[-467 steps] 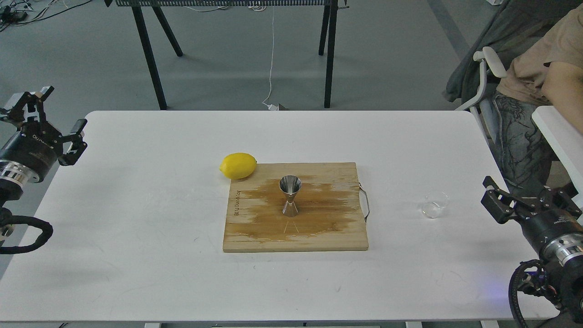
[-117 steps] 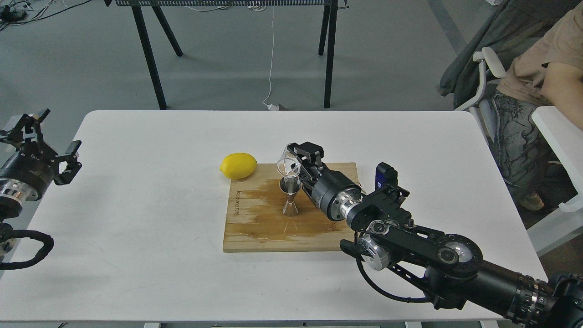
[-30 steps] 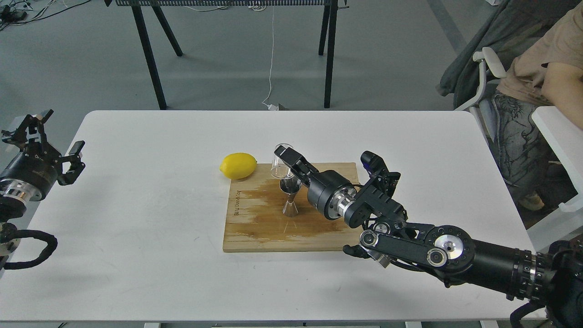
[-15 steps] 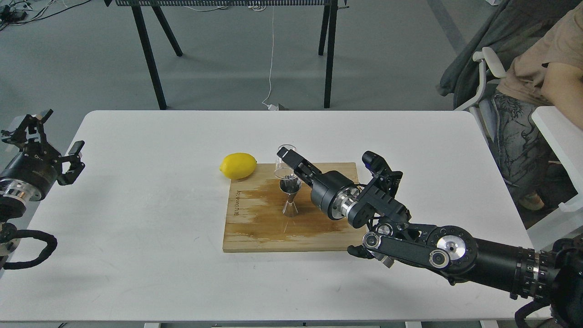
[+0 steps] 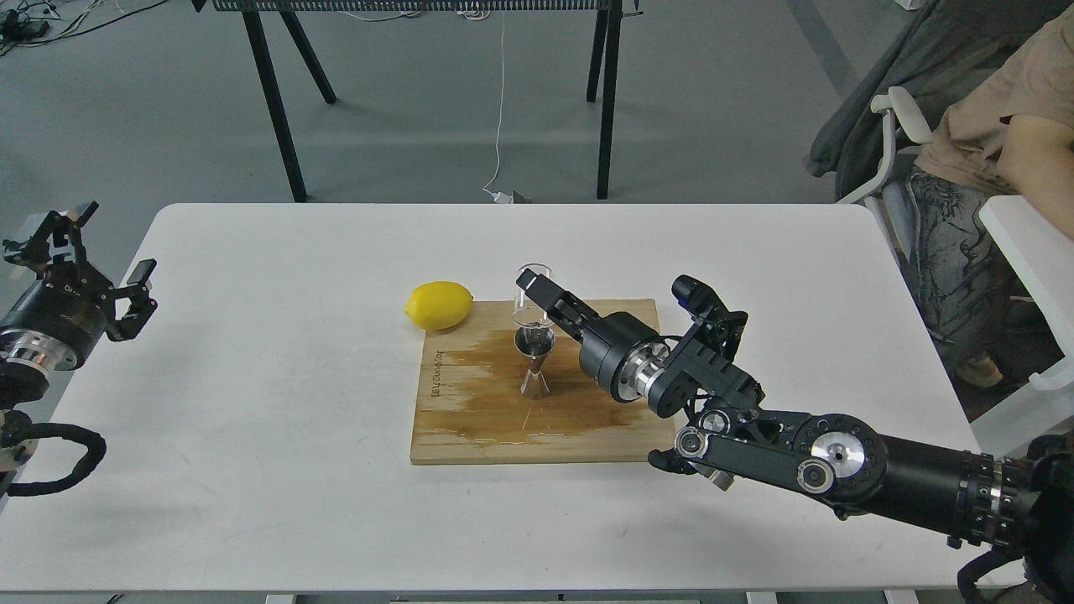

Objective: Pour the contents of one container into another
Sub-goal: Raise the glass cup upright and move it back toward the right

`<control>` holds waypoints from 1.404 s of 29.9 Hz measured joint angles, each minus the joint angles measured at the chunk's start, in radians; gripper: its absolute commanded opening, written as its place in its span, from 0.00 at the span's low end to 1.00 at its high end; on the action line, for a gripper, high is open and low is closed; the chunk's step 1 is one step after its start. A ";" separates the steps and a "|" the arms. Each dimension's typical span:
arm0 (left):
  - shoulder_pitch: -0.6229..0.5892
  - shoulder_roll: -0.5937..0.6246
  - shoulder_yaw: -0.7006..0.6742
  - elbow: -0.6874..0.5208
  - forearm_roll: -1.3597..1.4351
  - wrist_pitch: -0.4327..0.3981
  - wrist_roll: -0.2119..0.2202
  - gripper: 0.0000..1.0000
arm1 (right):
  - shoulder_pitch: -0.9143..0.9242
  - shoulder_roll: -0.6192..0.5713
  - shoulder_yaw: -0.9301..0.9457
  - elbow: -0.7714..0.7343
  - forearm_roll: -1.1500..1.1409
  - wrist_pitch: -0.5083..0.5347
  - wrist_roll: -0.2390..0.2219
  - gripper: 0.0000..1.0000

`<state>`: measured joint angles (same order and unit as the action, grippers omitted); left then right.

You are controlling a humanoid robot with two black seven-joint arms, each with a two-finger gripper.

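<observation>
R claw [image 5: 537, 295] grips cup [image 5: 531, 299], tipped, just above jigger [image 5: 534, 361] on board [image 5: 470, 419]; lemon [image 5: 439, 304] at board's far-left corner; L claw [image 5: 84, 260] spread wide, empty, far left.

Table [image 5: 252, 470]: we see a white top with rounded corners, standing on a grey floor [image 5: 419, 126].
Cutting board [image 5: 470, 419]: a wooden board lies flat on the table, under the fingers [image 5: 547, 295] of our right gripper [image 5: 537, 300]; its surface shows a darker stained patch.
Lemon [image 5: 439, 304]: it rests on the table, touching the board's far left corner, to the left of our right fingers and well to the right of our left gripper [image 5: 80, 260].
Jigger [image 5: 534, 362]: it stands upright on the board, just below our right fingers.
</observation>
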<state>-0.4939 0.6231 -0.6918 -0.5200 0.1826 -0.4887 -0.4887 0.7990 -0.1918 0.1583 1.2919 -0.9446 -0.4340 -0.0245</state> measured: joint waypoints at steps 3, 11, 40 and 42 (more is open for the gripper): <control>0.000 0.000 0.000 0.000 0.000 0.000 0.000 0.96 | 0.002 -0.002 0.000 -0.001 0.015 0.000 -0.001 0.44; 0.000 0.002 0.000 0.000 0.000 0.000 0.000 0.96 | -0.026 -0.020 0.138 0.032 0.172 0.000 -0.004 0.44; 0.000 -0.018 0.003 0.006 0.002 0.000 0.000 0.96 | -0.605 0.050 1.274 -0.013 1.180 -0.006 -0.006 0.44; 0.000 -0.021 0.003 0.006 0.002 0.000 0.000 0.96 | -0.608 0.050 1.278 -0.054 1.212 -0.010 -0.006 0.44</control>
<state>-0.4939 0.6023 -0.6887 -0.5141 0.1842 -0.4887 -0.4887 0.1909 -0.1416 1.4362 1.2381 0.2674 -0.4437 -0.0307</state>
